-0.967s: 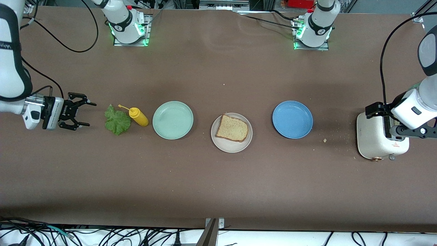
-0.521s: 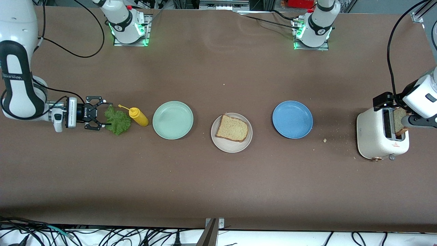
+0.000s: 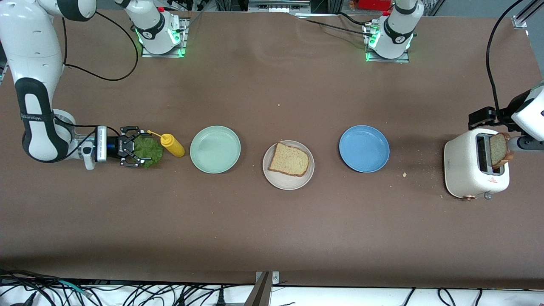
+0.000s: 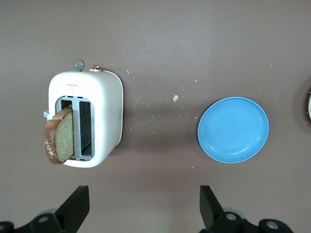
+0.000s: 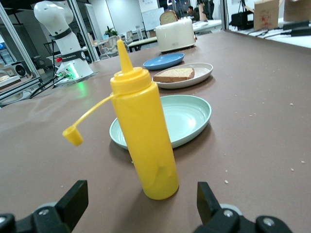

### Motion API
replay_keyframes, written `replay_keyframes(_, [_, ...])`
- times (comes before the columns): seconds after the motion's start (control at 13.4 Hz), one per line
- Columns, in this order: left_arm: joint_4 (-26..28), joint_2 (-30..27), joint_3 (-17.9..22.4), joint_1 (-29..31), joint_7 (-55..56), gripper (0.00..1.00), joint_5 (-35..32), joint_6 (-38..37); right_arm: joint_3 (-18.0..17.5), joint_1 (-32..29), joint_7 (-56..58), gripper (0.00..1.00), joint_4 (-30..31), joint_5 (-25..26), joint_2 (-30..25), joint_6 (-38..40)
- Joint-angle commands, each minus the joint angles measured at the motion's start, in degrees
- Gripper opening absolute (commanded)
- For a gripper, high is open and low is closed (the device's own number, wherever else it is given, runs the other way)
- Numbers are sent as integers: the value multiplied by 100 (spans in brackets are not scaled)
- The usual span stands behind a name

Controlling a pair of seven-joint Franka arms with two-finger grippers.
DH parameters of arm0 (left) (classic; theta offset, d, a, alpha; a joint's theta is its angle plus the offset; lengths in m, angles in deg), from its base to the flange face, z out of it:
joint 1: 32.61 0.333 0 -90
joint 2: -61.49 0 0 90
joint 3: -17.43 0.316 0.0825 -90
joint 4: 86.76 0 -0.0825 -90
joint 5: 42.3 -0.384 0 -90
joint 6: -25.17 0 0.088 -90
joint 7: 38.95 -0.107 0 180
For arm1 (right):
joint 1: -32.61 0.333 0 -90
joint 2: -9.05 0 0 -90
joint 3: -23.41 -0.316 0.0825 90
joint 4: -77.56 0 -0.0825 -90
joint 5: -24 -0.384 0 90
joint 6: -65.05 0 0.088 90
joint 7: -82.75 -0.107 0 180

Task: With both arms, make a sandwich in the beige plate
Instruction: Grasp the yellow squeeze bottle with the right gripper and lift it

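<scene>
Beige plate (image 3: 276, 180) sits nearest the front camera at table centre, 1 bread slice (image 3: 290, 160) lying on it. Mint-green plate (image 3: 215, 149) is beside it toward the right arm's end, blue plate (image 3: 364, 148) toward the left arm's end. Right gripper (image 3: 138, 149) is low at the lettuce leaf (image 3: 149, 149), fingers spread around it, yellow squeeze bottle (image 3: 172, 145) just beside. Left gripper (image 4: 144, 206) is spread wide over the white toaster (image 3: 467, 170), where a 2nd slice (image 3: 498, 149) sticks up from a slot.

A bread slice (image 3: 289, 160) lies on the middle plate (image 3: 288, 180) (plates (image 3: 215, 149) (image 3: 364, 148) flanking).
</scene>
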Motion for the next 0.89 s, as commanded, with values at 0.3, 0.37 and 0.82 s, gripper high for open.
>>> replay_keyframes(0.3, [-57,-77,-113,14,62,100,221,-115,-394,-66,244,99,-131,-617,148,256])
replay_keyframes(0.37, [-57,-77,-113,14,53,100,230,-115,-412,-48,288,99,-114,-644,166,248])
replay_keyframes(0.82, [-57,-86,-104,49,62,100,380,-115,-623,-30,429,99,-87,-776,306,239])
